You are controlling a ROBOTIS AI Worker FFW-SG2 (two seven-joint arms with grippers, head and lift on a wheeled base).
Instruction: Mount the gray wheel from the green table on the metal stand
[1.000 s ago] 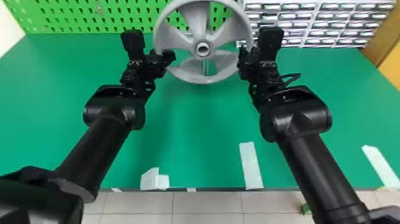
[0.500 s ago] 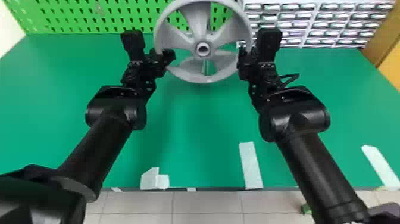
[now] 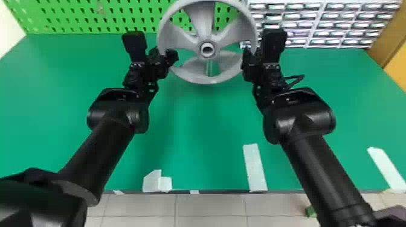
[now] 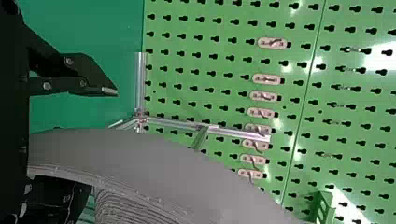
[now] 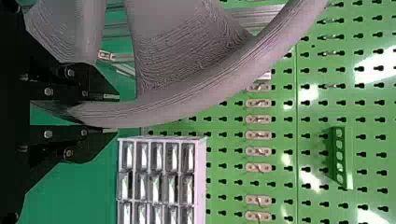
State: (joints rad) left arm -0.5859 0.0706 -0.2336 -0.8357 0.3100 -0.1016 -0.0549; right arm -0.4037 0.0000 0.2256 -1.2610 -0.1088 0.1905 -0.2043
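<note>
Hub [image 3: 207,49] in head view, metal stand [image 4: 238,133] in left wrist view, arms [image 3: 317,169] extended forward, left fingers [image 3: 172,56] parted, right fingers [image 3: 247,60] clamping gray wheel [image 3: 208,79]

Behind the left jaws, the left arm's wrist joint [image 3: 117,116] has edged slightly inward; behind the right jaws, the right arm's wrist joint [image 3: 302,117] has shifted slightly inward too.
</note>
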